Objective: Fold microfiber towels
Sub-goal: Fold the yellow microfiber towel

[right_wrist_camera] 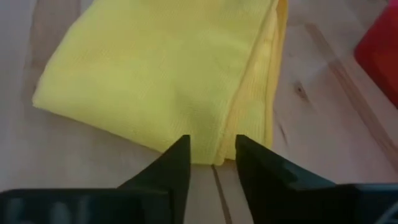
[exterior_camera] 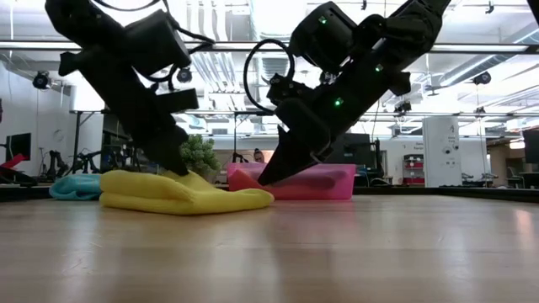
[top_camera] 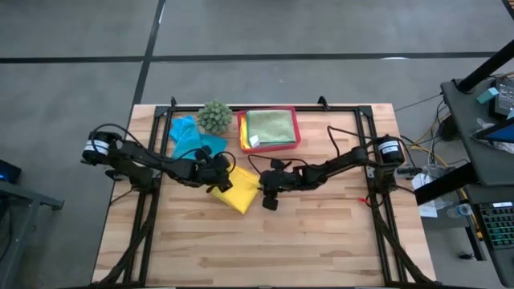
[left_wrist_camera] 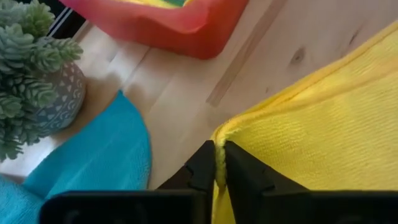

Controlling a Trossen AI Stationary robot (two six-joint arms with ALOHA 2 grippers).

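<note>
Here one butcher-block wooden tabletop (top_camera: 321,241) carries everything. One pink plastic tray (top_camera: 294,132), rectangular with raised walls, holds a flat green towel (top_camera: 269,126). Just beside the tray, mid-tabletop, lies one yellow towel (top_camera: 238,195), folded thick, its nap finely ribbed. One teal towel (top_camera: 189,136) lies crumpled at the back. One spiky round plant (top_camera: 214,116) sits in a patterned grey pot. The left claw (left_wrist_camera: 218,167) pinches the yellow towel's hem; the right claw (right_wrist_camera: 211,155) stands parted at its folded edge.
</note>
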